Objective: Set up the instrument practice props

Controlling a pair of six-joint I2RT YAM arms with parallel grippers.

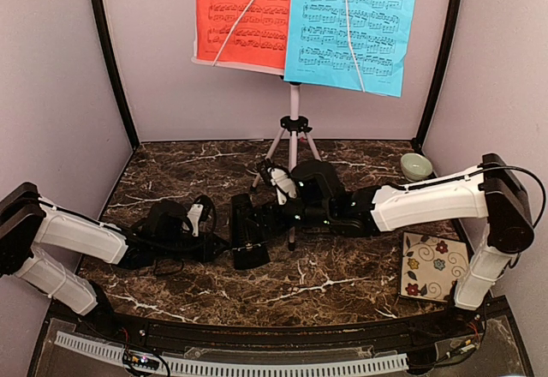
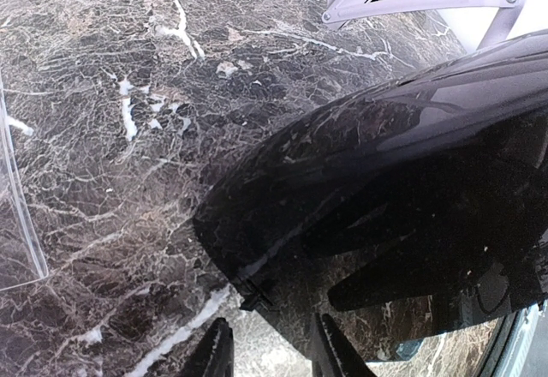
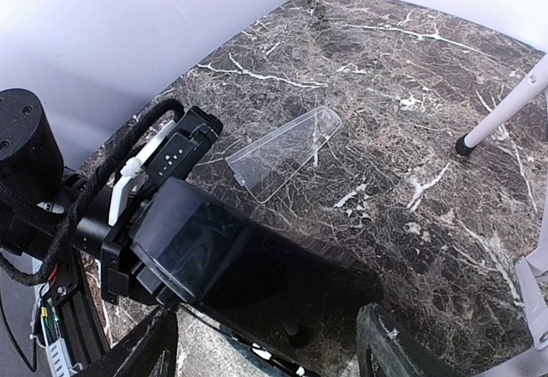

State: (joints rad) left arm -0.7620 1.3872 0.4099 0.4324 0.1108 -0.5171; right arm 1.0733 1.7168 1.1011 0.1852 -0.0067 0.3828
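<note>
The white tripod music stand [image 1: 294, 128] stands at the back centre and carries a red page [image 1: 240, 17] and a cyan-blue page [image 1: 351, 26]. The black metronome [image 1: 250, 238] sits on the marble between my two grippers. My left gripper [image 1: 221, 244] is mostly shut just left of it; in the left wrist view [image 2: 274, 356] the metronome's glossy body [image 2: 385, 206] lies just past the fingertips. My right gripper [image 1: 272, 218] is wide open, its fingers either side of the metronome [image 3: 257, 266] in its wrist view [image 3: 267, 321]. The clear cover [image 3: 282, 150] lies flat on the table beyond.
A floral square tile [image 1: 435, 266] lies at the front right by the right arm's base. A small pale green bowl [image 1: 416, 167] sits at the back right. The stand's tripod legs [image 3: 505, 116] spread just behind the grippers. Walls close in the left, right and back.
</note>
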